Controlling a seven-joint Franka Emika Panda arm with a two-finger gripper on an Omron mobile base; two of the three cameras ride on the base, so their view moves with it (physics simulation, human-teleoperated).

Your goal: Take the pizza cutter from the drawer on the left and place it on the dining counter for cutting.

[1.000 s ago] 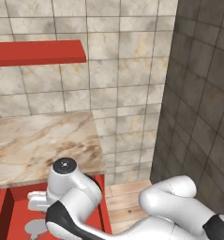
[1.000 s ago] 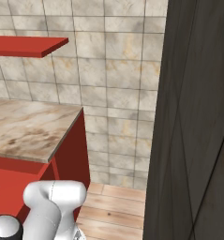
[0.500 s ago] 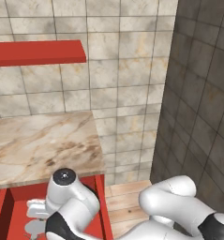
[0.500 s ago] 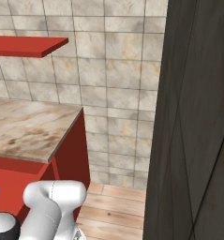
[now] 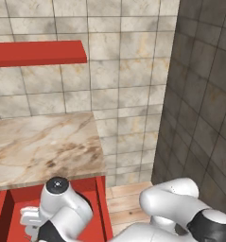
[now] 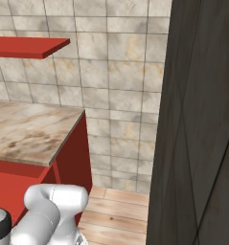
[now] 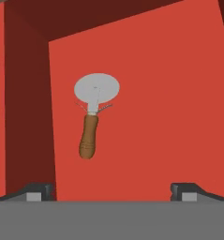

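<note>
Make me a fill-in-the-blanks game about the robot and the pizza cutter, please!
1. The pizza cutter lies inside the red ____.
2. Its handle is coloured ____.
3. The gripper is ____, its tips wide apart and holding nothing.
4. The shelf on the tiled wall is coloured ____.

Missing words: drawer, brown, open, red.

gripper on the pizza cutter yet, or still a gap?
Apart. In the hand view the pizza cutter lies flat on the drawer floor, with bare red floor between it and the open gripper fingertips at the bottom.
</note>
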